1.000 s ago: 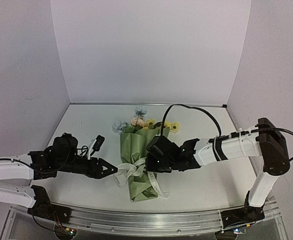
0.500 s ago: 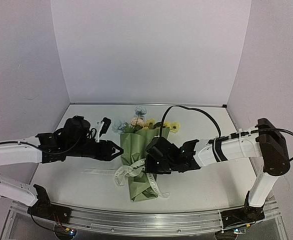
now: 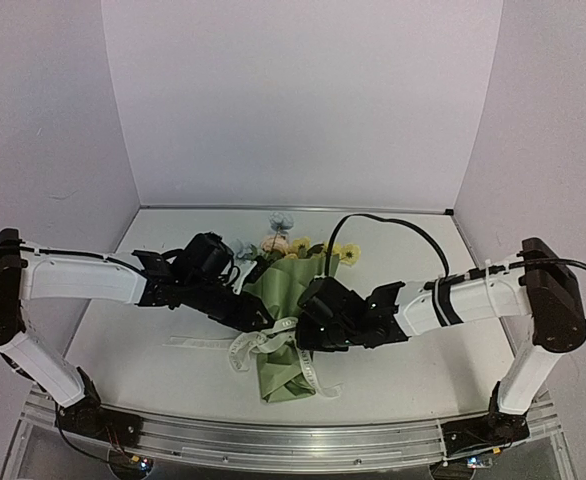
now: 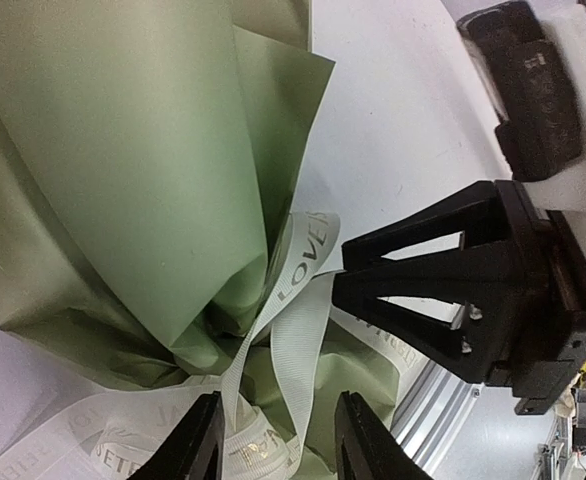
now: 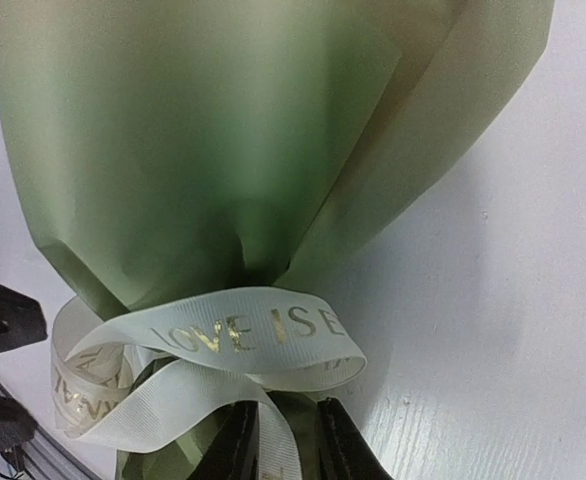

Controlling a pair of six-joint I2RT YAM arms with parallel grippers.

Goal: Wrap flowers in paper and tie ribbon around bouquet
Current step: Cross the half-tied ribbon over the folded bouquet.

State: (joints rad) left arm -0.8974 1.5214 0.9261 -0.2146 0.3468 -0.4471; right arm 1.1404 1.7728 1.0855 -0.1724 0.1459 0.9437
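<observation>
1. Only the top view shows the flowers [image 3: 291, 245]. They fan out above the wide rim of the bouquet [image 3: 283, 290], which lies on the table [image 3: 423, 370] with its narrow end toward the arm bases. Both wrist views stop short of that rim and show only olive paper [image 5: 243, 150].
2. Only the wrist views make the ribbon [image 5: 243, 330] readable. Gold letters "LOVE IS" run along the band around the bouquet's waist, and loops bunch on the left-arm side of it.
3. The top view shows a loose ribbon tail lying flat on the table, left of the bouquet's waist.
4. The left gripper [image 4: 278, 450] sits at the left of the bouquet's waist. Its fingers are moderately apart, and ribbon strands lie in the gap without being pinched.
5. The right gripper [image 5: 285, 445] sits at the right of the bouquet's waist with only a narrow gap. One ribbon strand runs down between the fingers, and a sliver of paper shows beside it, so the strand is not clamped.
6. The stems are hidden inside the bouquet, and the knot is covered by the ribbon loops. In the top view both sets of fingertips merge into dark shapes at the waist, so their gaps cannot be read there.
7. There is one bouquet, one ribbon and two grippers. The blooms are two pale blue and one pink, while the yellow ones run together and are too small to count.
</observation>
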